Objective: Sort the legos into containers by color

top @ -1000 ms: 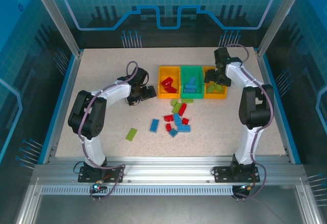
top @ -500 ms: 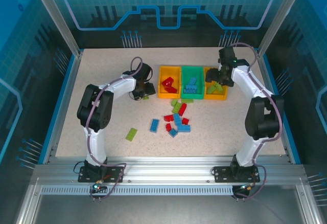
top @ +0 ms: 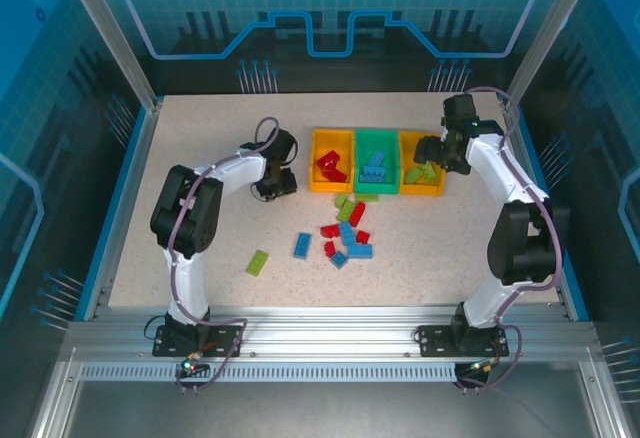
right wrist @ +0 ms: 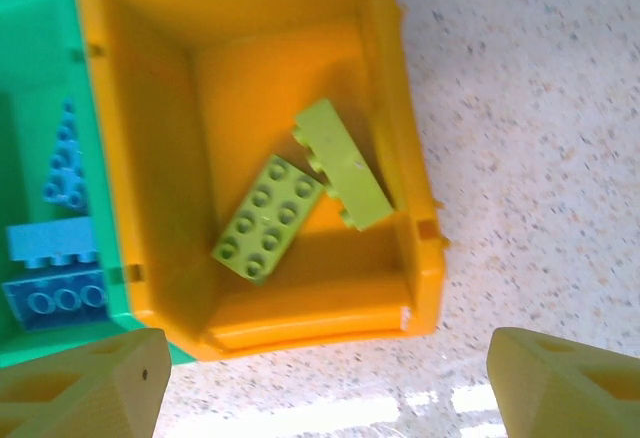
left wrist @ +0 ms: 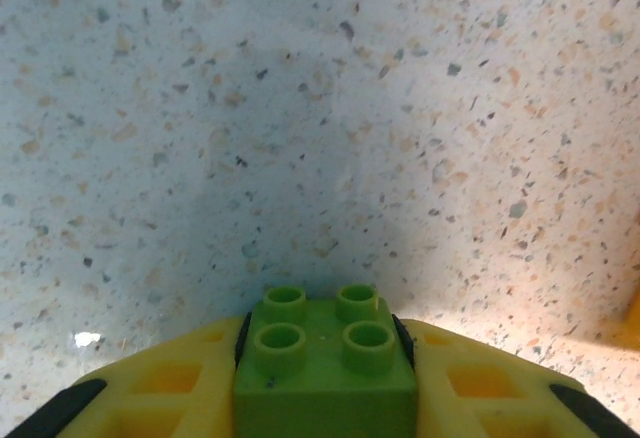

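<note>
In the left wrist view my left gripper (left wrist: 325, 353) is shut on a lime green four-stud lego (left wrist: 325, 363), low over the speckled table. From above, the left gripper (top: 277, 184) sits just left of the left orange container (top: 314, 163), which holds red legos (top: 330, 165). The green container (top: 374, 135) holds blue legos (top: 373, 166). My right gripper (right wrist: 320, 388) hangs open and empty above the right orange container (right wrist: 425, 258), where two lime green legos (right wrist: 268, 218) lie. Loose red, blue and green legos (top: 346, 230) are scattered in front of the containers.
A lone green brick (top: 258, 262) and a blue brick (top: 302, 245) lie apart from the pile toward the front left. Metal posts and blue panels close in the table (top: 200, 128) on its sides and back.
My left gripper has shut on the green lego on the table beside the left container. The right arm has drawn back to the right over the right container, still open.
</note>
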Controlling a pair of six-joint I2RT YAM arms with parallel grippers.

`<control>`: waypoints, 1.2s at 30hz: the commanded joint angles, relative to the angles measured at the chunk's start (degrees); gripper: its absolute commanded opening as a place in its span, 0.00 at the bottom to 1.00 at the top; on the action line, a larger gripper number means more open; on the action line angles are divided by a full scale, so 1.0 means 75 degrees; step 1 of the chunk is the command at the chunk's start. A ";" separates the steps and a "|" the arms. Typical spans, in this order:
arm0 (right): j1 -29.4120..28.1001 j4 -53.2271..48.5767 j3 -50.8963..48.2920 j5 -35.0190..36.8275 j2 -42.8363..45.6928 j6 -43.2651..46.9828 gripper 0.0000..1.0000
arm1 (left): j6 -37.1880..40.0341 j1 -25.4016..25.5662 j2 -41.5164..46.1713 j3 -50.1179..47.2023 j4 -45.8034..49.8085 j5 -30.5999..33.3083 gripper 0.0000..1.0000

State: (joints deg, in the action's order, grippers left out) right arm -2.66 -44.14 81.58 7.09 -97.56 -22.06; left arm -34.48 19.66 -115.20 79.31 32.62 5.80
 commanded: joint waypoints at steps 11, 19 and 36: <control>0.0670 0.0567 -0.0823 -0.0436 -0.0093 0.0480 0.79 | -0.0008 0.0657 0.1291 0.0746 -0.0329 -0.0096 0.33; 0.0829 0.1119 -0.0918 -0.0851 -0.0789 0.0733 0.56 | 0.0162 0.1368 0.1231 0.1584 -0.0600 -0.0334 0.34; -0.0257 0.1475 -0.0611 -0.0985 -0.1355 0.0926 0.30 | 0.0226 0.2160 -0.0117 0.3177 -0.0980 -0.0776 0.34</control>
State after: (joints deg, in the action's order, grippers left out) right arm -2.07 -34.09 75.53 1.17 -106.39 -14.92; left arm -34.04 35.20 -114.06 99.48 26.22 1.21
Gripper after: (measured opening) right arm 0.302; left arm 0.349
